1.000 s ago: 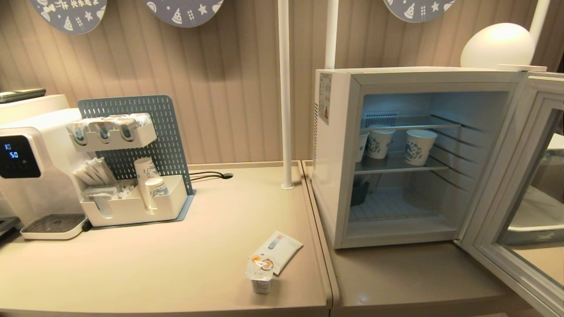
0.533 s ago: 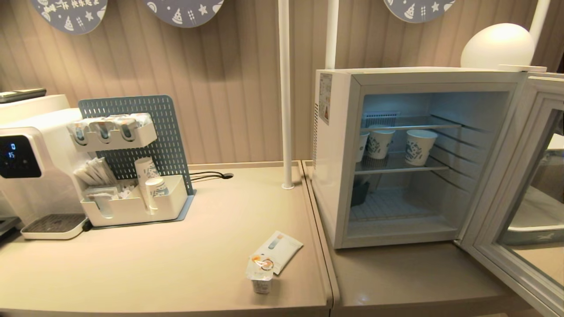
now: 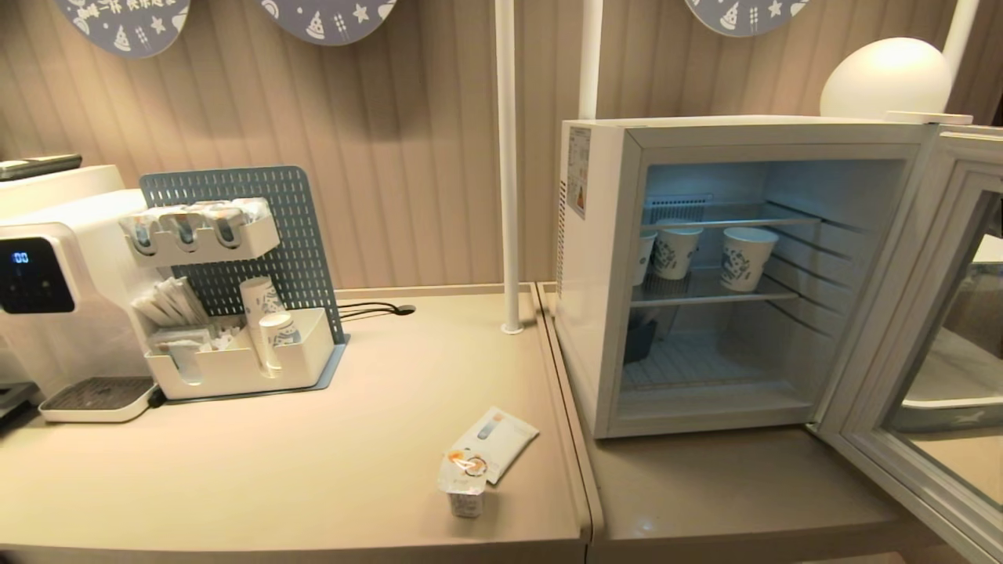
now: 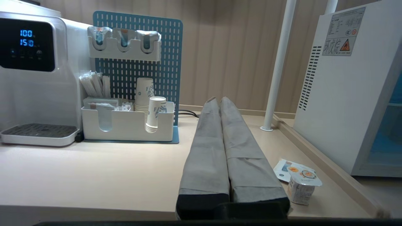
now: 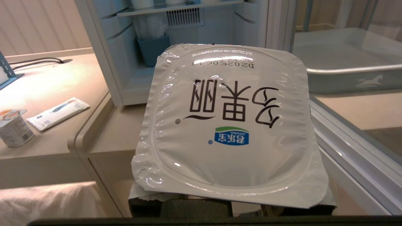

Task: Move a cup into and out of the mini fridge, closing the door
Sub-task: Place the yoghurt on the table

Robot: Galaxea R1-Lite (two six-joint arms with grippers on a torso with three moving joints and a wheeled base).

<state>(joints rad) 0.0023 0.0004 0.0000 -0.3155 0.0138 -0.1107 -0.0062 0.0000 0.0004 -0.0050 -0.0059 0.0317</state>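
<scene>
A yogurt cup [image 5: 226, 150] with a white foil lid and dark lettering fills the right wrist view. My right gripper [image 5: 227, 106] is shut on it, its fingers hidden under the lid. The cup hangs in front of the counter's edge, short of the mini fridge [image 3: 595, 274]. The fridge stands lit, with its door [image 3: 893, 313] swung wide to the right. Paper cups [image 3: 744, 258] sit on its lower glass shelf. My left gripper [image 4: 218, 99] is shut and empty, low at the counter's front edge. Neither arm shows in the head view.
A second yogurt cup [image 3: 465, 489] and a flat white packet [image 3: 501, 439] lie near the counter's front. A water dispenser [image 3: 47, 290] and a cup organizer [image 3: 235, 360] stand at the left. A white pole [image 3: 508, 196] rises just left of the fridge.
The whole head view has shifted slightly, so everything sits a little higher in the picture. Nothing on the counter has moved, and only the dispenser's display reads differently.
</scene>
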